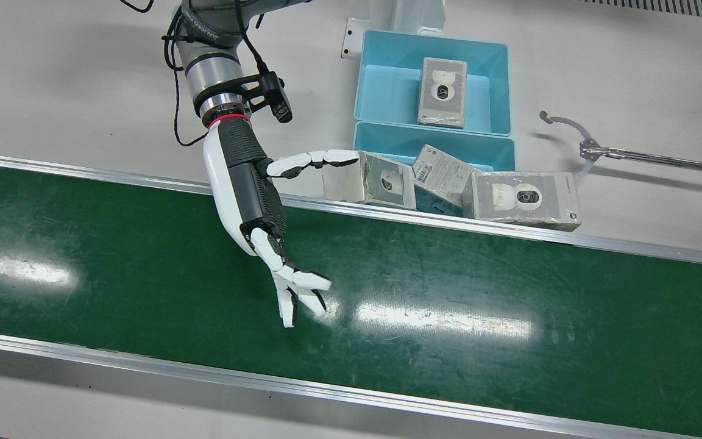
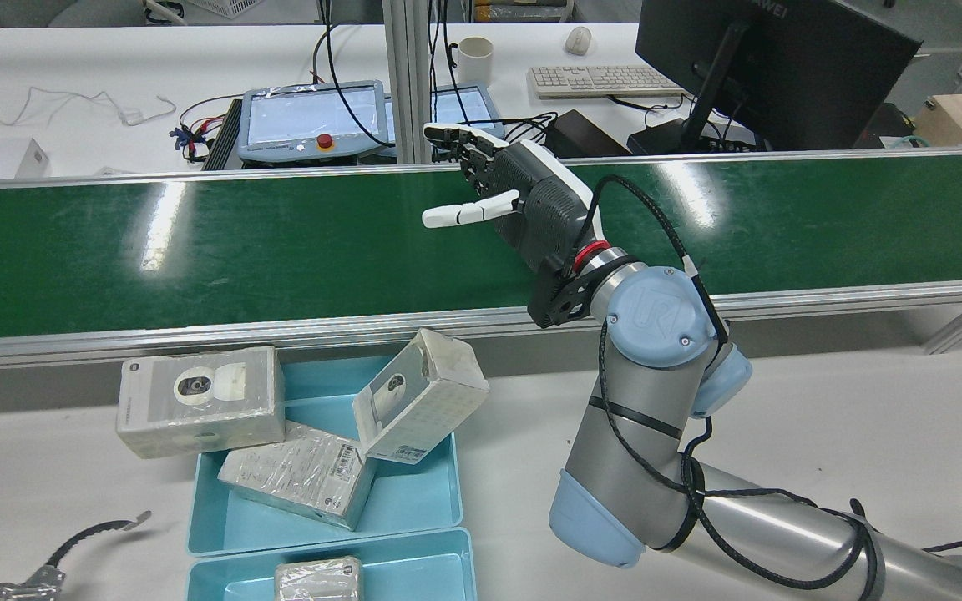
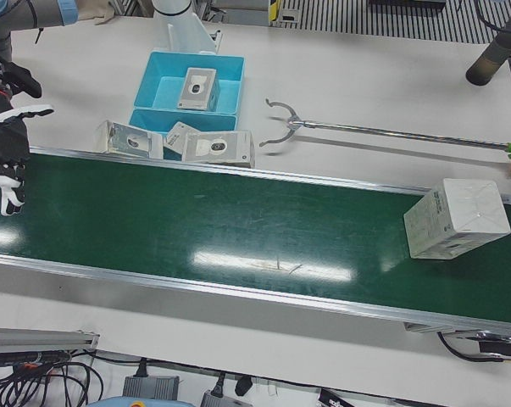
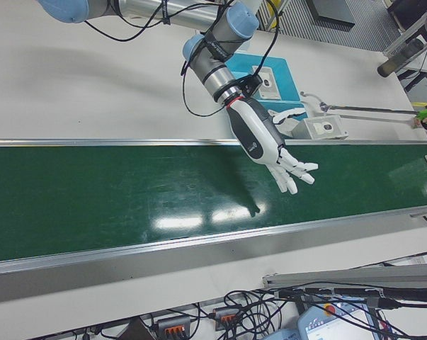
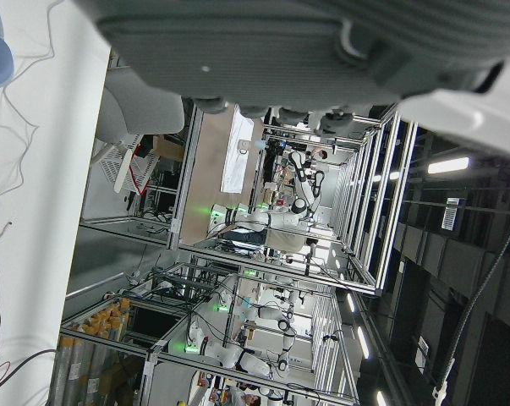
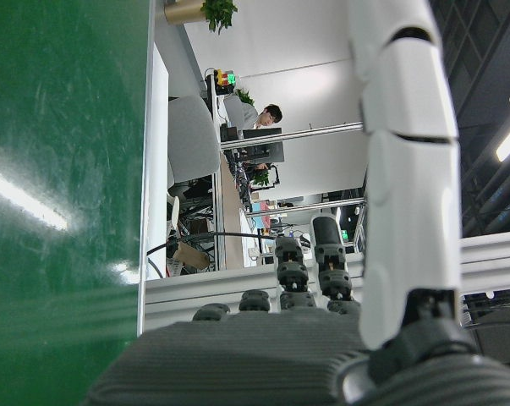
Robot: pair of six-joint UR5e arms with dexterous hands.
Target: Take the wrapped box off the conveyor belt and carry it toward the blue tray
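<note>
Right hand [image 1: 253, 207] hovers over the green conveyor belt [image 1: 509, 292] w/ fingers spread, holding nothing. The plastic-wrapped white box [image 3: 452, 219] sits on the belt well apart, toward the robot's left end (left hand's fingers: can't tell).

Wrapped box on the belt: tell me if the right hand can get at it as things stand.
Probably not yet. The wrapped box sits far along the conveyor belt from the open right hand; nothing lies between them, only distance.
</note>
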